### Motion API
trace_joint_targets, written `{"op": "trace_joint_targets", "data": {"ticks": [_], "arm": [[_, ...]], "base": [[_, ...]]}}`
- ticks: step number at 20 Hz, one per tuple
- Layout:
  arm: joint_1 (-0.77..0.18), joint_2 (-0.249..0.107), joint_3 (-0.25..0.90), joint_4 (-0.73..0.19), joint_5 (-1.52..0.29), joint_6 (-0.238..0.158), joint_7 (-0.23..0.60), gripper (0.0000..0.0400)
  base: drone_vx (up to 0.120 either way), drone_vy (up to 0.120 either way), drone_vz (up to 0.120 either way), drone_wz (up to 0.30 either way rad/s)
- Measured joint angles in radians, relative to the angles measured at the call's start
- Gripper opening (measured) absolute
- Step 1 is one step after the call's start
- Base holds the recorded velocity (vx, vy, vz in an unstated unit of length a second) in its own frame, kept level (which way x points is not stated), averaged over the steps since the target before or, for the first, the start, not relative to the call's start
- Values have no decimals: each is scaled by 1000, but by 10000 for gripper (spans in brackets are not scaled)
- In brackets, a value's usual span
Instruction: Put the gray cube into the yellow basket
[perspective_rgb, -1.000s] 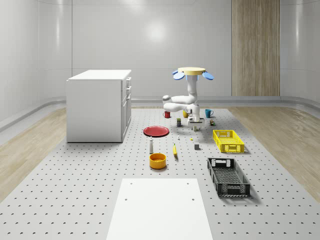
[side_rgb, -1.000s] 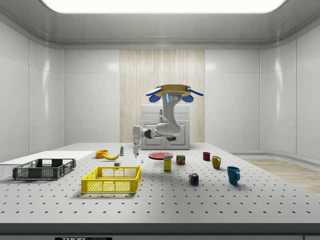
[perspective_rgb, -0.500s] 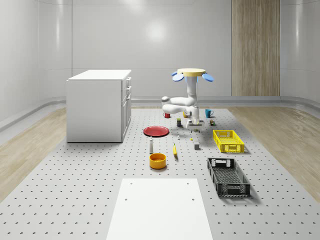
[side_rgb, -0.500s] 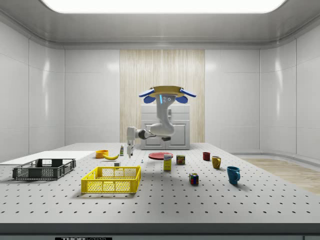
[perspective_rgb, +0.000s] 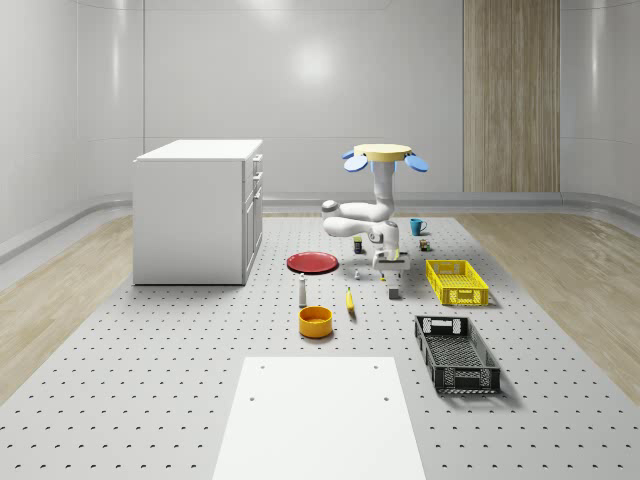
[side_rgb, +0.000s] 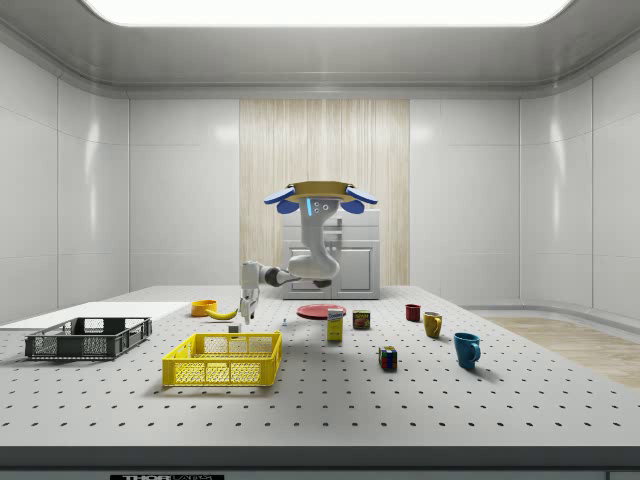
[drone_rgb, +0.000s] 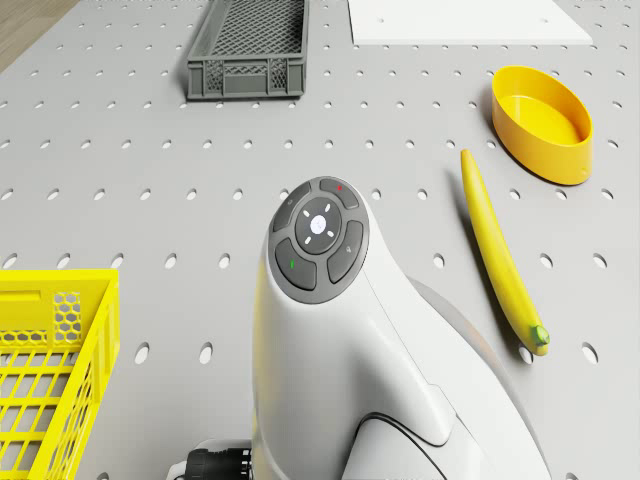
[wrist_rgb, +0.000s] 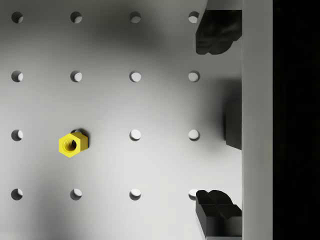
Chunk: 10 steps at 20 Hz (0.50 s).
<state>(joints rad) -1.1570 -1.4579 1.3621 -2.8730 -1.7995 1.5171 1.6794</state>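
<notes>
Hanging close over the gray cube (perspective_rgb: 395, 293), my claw (perspective_rgb: 391, 276) points down at the table (perspective_rgb: 180, 350), its fingers (wrist_rgb: 218, 31) spread apart and gripping nothing. The wrist view shows a dark block between the fingertips, cut off by a pale band; I cannot tell if it is the cube. The yellow basket (perspective_rgb: 457, 282) sits near the cube, on the whole-scene view's right. My drone (perspective_rgb: 385, 155) hovers over the table.

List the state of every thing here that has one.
drone: hovering above the table
claw: open, empty
yellow basket: upright, empty
gray cube: loose, outside the yellow basket
black crate: upright, empty
yellow bowl: upright, empty
banana: lying flat
</notes>
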Motion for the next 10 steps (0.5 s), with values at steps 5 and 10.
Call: {"op": "trace_joint_targets", "data": {"ticks": [5,10], "arm": [[-2,-10,2,0,4,9,2,400],[-4,-19,3,1,8,17,3,400]], "base": [[120,0,0,0],[120,0,0,0]]}}
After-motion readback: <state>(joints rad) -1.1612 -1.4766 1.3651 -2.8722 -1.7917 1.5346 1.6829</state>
